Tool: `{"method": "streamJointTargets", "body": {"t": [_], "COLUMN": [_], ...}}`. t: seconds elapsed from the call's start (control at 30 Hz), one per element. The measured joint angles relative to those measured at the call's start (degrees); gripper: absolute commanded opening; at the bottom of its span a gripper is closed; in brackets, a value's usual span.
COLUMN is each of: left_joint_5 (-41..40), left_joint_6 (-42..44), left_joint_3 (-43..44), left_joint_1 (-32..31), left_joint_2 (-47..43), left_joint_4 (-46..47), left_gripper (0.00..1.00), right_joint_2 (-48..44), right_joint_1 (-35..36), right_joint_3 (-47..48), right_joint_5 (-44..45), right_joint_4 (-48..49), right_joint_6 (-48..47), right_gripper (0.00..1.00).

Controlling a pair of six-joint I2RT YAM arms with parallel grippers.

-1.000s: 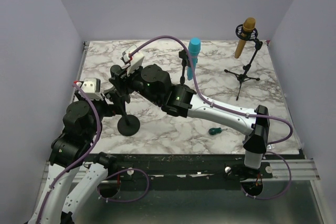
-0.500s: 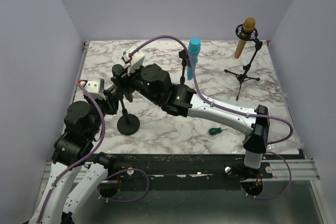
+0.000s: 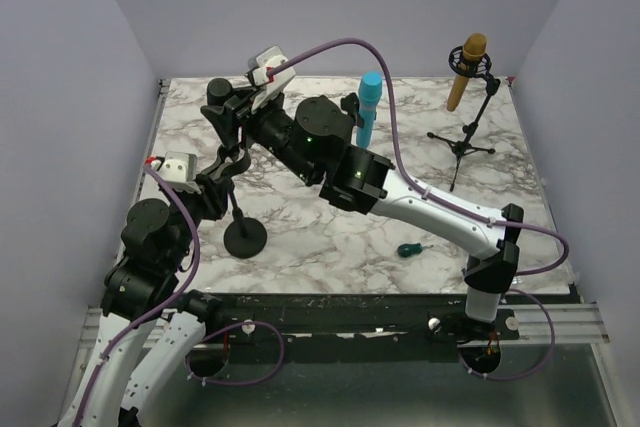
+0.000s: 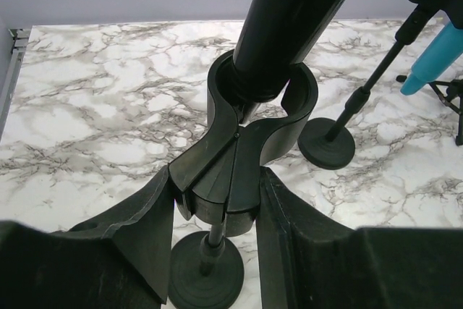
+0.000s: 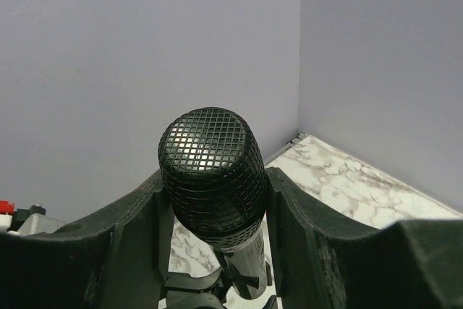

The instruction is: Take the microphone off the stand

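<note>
Between right end effector (image 5: pixel 213 179) fingers, clenched on its grille end, sits the black mic (image 5: pixel 210 153), tail seated in stand clip (image 4: pixel 286 124), which left end effector (image 4: pixel 215 186) grips, stand base (image 4: pixel 206 280) below it; judged: both holds done, mic not yet free.

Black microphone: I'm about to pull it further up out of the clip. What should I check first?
1. Right gripper has the black microphone: ok, its head sits between both fingers.
2. Left gripper braces the clip: ok, one finger on each side of its neck.
3. Microphone free of the clip: not ok, its lower end sits inside the clip's ring.
4. Stand base flat on the table: ok.
5. Space above the microphone: ok, the right wrist view shows only bare wall there.
</note>
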Motion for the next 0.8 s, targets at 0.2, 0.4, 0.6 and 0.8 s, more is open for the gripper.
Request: {"method": "streamJointTargets", "body": {"t": [0.2, 0.4, 0.6, 0.8], "left_joint_5": [-0.04, -0.2, -0.96, -1.55], "left_joint_6": [-0.07, -0.17, -0.59, -1.18], "left_joint_3": [-0.66, -1.14, -1.42, -1.51], "left_joint_1": [0.0, 0.0, 0.0, 0.0], "left_joint_2": [-0.28, -0.74, -1.46, -1.77], "left_joint_4": [0.94, 1.36, 1.2, 0.94], "left_gripper": [0.0, 0.0, 0.0, 0.0], "right_joint_2": [-2.47, -13.62, -26.1, -36.2], "right_joint_1": [0.17, 0.26, 0.22, 0.22], "right_joint_3": [-1.95, -14.21, -24.96, -41.29], "right_joint_5": [0.37, 1.73, 5.16, 10.23], "right_joint_4": [4.35, 13.66, 20.11, 18.45], "right_joint_6": [-1.99, -4.28, -5.38, -2.36], "right_gripper": [0.01, 0.01, 0.01, 0.01]}}
